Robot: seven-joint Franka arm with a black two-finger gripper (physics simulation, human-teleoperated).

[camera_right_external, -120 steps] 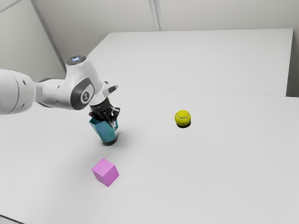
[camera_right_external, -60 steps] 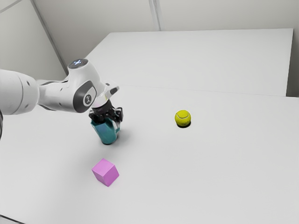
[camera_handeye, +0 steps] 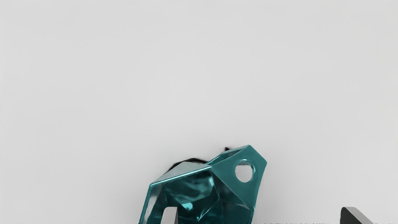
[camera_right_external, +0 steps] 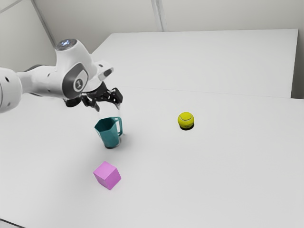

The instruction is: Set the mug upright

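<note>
A faceted teal mug (camera_right_external: 109, 133) stands upright on a white table (camera_right_external: 213, 166) below my wide-open, empty gripper (camera_right_external: 109, 109); righting looks done, leaving only backing clear.

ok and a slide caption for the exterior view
Open claw above an upright teal mug, with a pink cube and a tennis ball nearby.

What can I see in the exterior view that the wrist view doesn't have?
In the exterior view you can spot the yellow ball, the pink cube, the white arm and the room's wall.

The wrist view adds a close look down into the mug, with one fingertip in front of its opening.

Both share the mug with its handle, the open gripper and the table.
</note>
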